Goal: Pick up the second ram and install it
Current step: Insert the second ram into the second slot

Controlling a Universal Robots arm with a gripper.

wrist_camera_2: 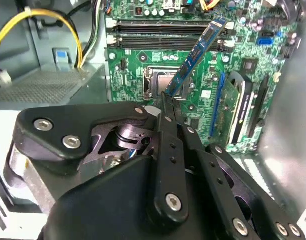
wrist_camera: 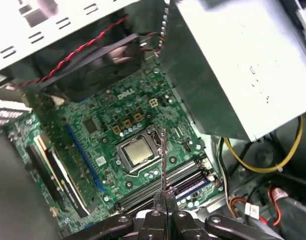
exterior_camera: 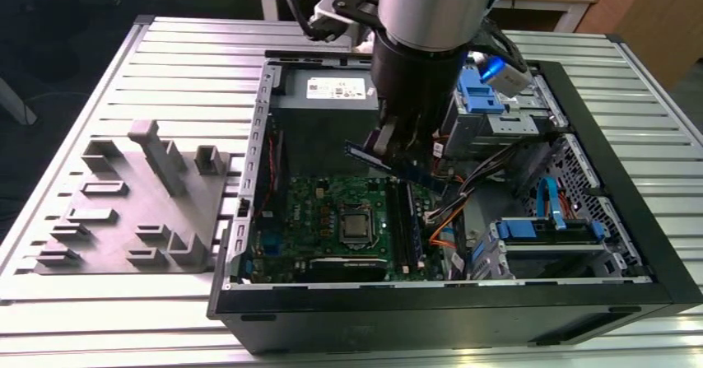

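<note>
Exterior view: the gripper [exterior_camera: 393,156] is down inside the open computer case [exterior_camera: 439,323], clamped on the second ram [exterior_camera: 423,176]. It is a long, thin, blue-black strip, tilted and running from ten o'clock to four o'clock under the fingers, held over the motherboard [exterior_camera: 318,216]. A grey fixture [exterior_camera: 132,211] sits on the slatted table [exterior_camera: 110,327] at nine o'clock of the case, the exterior view's left.

Second wrist view: the second ram [wrist_camera_2: 195,55] juts out from the pinched fingertips, flat face showing a blue board with a row of dark chips. It crosses above the CPU socket [wrist_camera_2: 160,80] toward the memory slots [wrist_camera_2: 158,27].

First wrist view: the second ram [wrist_camera: 164,160] is seen edge-on, a hairline blade, passing just beside the CPU socket and over the memory slots.
</note>
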